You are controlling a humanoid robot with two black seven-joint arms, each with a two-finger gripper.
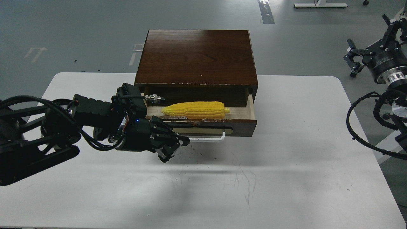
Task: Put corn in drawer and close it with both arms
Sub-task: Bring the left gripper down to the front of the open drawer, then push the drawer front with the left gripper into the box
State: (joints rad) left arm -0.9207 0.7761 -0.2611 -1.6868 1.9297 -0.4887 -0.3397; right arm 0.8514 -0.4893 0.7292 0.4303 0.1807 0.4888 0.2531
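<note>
The yellow corn lies lengthwise inside the open drawer, pale stub end to the right. The drawer sticks out of the dark brown cabinet; its white bar handle shows at the front. My left gripper is low in front of the drawer's left front, at the handle's left end, fingers spread and holding nothing. It hides the left part of the drawer front. My right gripper is open and empty, up in the air off the table's right side.
The cabinet stands at the back middle of the white table. Grey floor lies behind. Black cables and a wheeled stand hang off the table's right edge.
</note>
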